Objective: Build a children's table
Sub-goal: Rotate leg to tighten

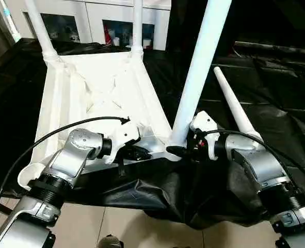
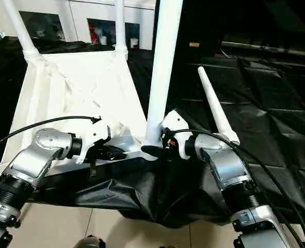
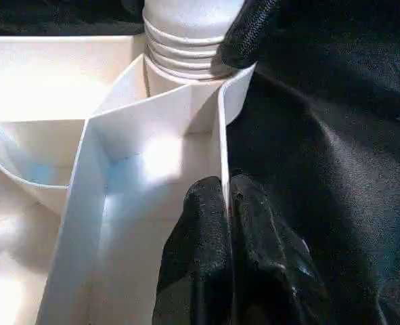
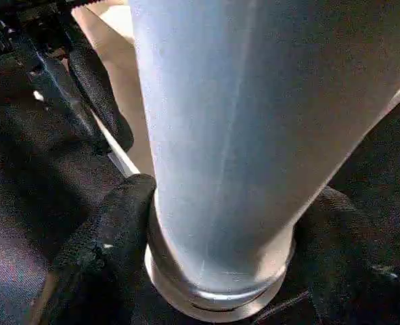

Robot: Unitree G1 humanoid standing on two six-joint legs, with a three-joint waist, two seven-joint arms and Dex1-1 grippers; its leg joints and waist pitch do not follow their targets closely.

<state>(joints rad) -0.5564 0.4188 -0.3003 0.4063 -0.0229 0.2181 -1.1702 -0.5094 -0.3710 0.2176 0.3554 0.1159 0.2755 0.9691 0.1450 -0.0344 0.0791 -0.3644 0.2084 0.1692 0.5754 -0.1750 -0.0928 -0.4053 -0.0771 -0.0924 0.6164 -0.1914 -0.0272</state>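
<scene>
The children's table top [image 1: 64,98] lies upside down on a black sheet. Two white legs [image 1: 38,26] [image 1: 137,26] stand in its far corner sockets. A third leg [image 1: 201,67] stands upright in the near right socket. My right gripper [image 1: 180,151] is closed around that leg's base, with one finger [image 4: 112,230] on each side of the tube [image 4: 240,135]. My left gripper [image 3: 227,186] is shut on the thin near rim wall [image 3: 221,135] of the top, just left of that socket. A fourth leg [image 1: 235,106] lies loose on the sheet to the right.
The near left corner socket [image 1: 31,173] holds no leg. The black sheet [image 1: 157,196] hangs over the near edge above a tiled floor. A white cabinet with glass doors [image 1: 90,20] stands behind the table top.
</scene>
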